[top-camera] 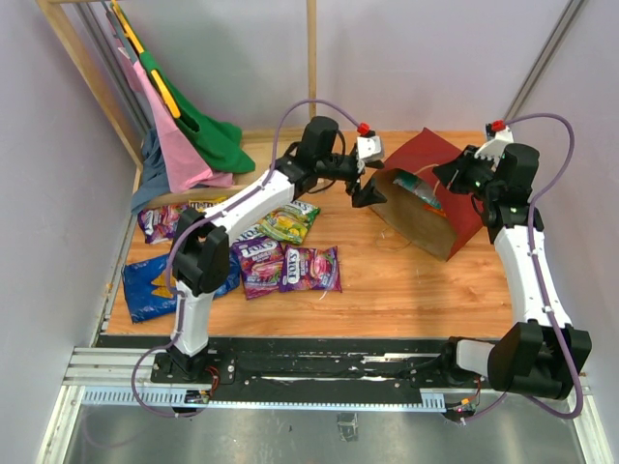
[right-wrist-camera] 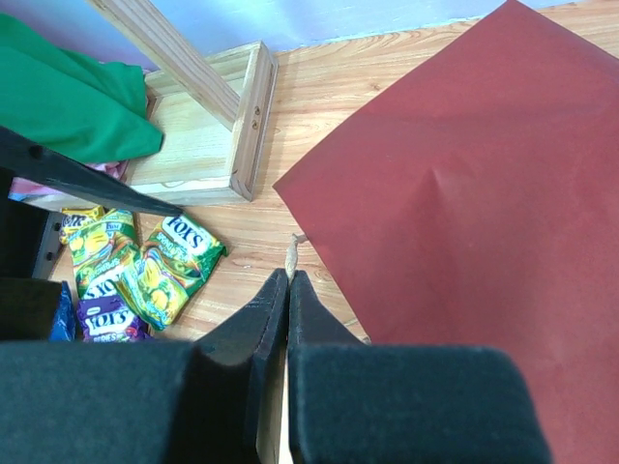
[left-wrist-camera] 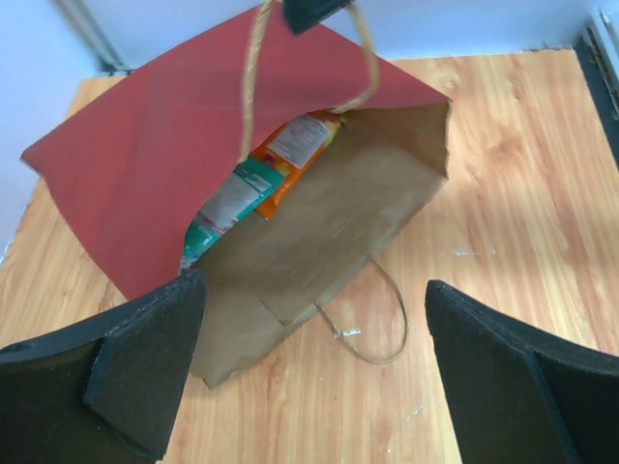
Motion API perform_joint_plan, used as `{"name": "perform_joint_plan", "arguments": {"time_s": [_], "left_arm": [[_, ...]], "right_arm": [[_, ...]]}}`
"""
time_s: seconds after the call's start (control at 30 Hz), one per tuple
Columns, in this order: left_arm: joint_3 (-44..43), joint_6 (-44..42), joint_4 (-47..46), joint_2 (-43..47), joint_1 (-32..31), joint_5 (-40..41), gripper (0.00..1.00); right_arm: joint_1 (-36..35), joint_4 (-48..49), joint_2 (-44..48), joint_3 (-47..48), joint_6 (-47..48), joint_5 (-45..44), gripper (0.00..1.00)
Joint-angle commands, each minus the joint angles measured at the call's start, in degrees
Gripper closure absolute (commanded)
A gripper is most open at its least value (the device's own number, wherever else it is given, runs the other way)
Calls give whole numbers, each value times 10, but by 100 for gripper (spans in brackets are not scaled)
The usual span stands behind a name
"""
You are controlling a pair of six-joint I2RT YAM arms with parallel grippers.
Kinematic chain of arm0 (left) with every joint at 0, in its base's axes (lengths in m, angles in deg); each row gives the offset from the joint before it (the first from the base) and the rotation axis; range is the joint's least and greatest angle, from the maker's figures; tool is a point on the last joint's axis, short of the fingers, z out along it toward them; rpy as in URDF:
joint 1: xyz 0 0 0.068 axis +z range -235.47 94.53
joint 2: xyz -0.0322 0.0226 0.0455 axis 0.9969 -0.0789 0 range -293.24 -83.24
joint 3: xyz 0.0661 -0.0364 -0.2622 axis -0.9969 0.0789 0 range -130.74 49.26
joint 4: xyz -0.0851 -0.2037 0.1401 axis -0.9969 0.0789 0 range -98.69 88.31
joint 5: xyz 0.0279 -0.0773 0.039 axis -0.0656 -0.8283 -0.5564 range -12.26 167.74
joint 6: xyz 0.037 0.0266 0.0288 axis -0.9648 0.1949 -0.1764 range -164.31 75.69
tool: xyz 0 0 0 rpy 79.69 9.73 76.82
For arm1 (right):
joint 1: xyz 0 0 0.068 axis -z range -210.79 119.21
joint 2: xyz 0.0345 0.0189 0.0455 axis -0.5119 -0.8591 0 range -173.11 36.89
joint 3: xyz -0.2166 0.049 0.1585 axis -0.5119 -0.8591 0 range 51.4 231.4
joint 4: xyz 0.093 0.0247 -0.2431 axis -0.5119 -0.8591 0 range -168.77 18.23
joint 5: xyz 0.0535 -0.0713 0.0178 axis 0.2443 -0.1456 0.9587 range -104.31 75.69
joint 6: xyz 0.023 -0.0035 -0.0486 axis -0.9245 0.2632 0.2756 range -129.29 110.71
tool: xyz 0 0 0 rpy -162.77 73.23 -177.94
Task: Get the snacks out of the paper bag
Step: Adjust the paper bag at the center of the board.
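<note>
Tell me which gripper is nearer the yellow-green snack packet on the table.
Left. The left gripper hovers open at the paper bag's mouth, a short way from the yellow-green packet; the right gripper is beyond the bag, shut on its string handle.

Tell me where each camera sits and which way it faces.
Top external: above and behind the robot, looking down on table, left arm, right arm, paper bag and snacks.
Left wrist: on the left arm, facing the bag's open mouth; open left gripper frames it.
Right wrist: on the right arm, facing the bag's red outside and the snacks; shut right gripper shows.
Shared: both wrist views show the paper bag.
</note>
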Motion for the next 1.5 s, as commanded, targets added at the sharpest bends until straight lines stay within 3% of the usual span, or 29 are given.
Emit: {"name": "perform_joint_plan", "arguments": {"time_s": [0.0, 0.17, 0.4, 0.57, 0.9, 1.3, 1.47], "left_arm": [[119, 136, -300, 52, 0, 68, 0], [191, 171, -440, 74, 1, 66, 0], [96, 184, -412, -9, 7, 1, 3], [110, 220, -476, -14, 6, -42, 4], [75, 216, -420, -41, 1, -88, 3], [63, 208, -419, -51, -18, -73, 3], [48, 198, -400, -61, -25, -72, 8]], "right_arm": [[0, -4, 3, 8, 14, 30, 99], [-11, -13, -3, 14, 33, 52, 99], [-35, -21, 1, 18, 53, 67, 99], [-61, -36, 2, 23, 75, 74, 99], [-77, -40, 16, 32, 81, 95, 99], [-88, -41, 35, 37, 79, 140, 99], [-88, -43, 38, 38, 79, 145, 98]]}}
